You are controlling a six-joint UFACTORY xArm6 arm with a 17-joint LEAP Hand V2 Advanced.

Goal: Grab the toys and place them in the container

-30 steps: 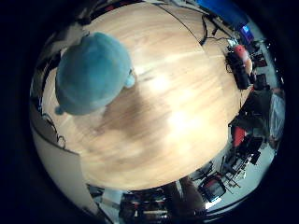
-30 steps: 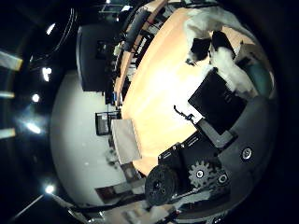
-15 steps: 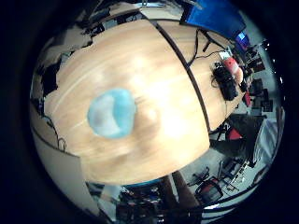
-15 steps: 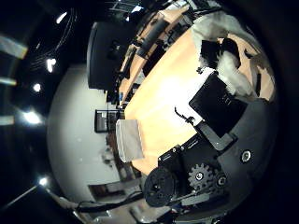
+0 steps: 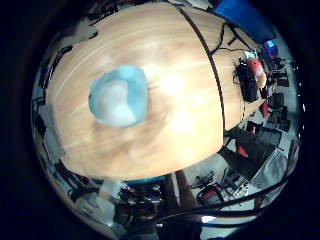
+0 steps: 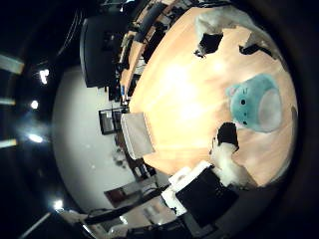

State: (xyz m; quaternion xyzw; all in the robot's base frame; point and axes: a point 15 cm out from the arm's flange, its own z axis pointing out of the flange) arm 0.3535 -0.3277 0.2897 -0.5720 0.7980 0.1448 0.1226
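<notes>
Looking at it now, the hand (image 6: 227, 164) has pulled way back with fingers loose and empty, so the teal plush toy (image 6: 256, 103) sits ungrabbed on the wooden table (image 5: 175, 115), no container visible.

The wooden table (image 5: 165, 135) had a teal plush toy (image 6: 256, 103) sitting on it, with some black gear (image 5: 247, 80) near one edge.
</notes>
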